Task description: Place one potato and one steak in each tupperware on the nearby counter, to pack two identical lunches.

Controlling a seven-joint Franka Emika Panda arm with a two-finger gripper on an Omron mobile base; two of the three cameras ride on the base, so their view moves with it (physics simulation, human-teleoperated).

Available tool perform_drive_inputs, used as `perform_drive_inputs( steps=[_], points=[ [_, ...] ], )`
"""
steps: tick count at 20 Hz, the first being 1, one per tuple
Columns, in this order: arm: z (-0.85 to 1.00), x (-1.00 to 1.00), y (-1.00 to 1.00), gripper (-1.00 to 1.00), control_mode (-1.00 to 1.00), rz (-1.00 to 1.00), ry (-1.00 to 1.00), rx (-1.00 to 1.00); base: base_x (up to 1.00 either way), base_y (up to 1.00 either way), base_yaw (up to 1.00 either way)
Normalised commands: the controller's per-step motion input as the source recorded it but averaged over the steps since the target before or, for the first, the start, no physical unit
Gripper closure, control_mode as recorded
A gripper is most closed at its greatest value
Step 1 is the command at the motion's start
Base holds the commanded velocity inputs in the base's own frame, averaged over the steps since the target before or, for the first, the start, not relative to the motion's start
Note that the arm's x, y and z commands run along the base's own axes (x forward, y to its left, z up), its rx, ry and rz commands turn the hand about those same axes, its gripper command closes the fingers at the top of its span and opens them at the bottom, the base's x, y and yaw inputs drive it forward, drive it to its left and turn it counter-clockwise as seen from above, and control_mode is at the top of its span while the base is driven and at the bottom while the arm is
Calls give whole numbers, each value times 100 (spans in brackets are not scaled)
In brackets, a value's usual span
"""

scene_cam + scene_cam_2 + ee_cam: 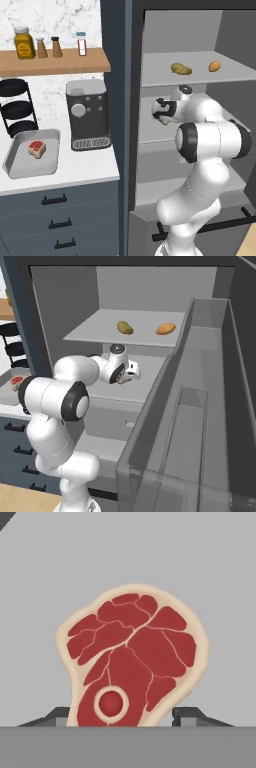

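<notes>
- The steak (pixel 135 662) in the hand view lies flat on the grey fridge shelf (pixel 215 572), its round bone end at 6 o'clock, between the two dark finger tips.
- The hand (pixel 120 719) brackets that lower end, one finger tip (pixel 57 716) at 7 o'clock and one at 5 o'clock; I cannot tell whether they press the meat or merely flank it.
- In the left base view the hand (pixel 161 111) reaches into the open fridge, one shelf below two potatoes (pixel 181 69).
- A second steak (pixel 36 148) already sits in the tupperware (pixel 50 165) on the counter (pixel 85 172), at 9 o'clock from the arm.
- Risk: the grip takes only the narrow end, so the steak may swing or slip when lifted.
- Risk: a high lift could strike the shelf above.
</notes>
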Motion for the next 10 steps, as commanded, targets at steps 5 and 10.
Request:
perform_drive_inputs(
  steps=[5,10],
  points=[
    [0,-90,-6,100,-100,0,-19,0,0,0,0],
    [23,-100,-2,100,-100,0,-14,1,0,0,0]
  ],
)
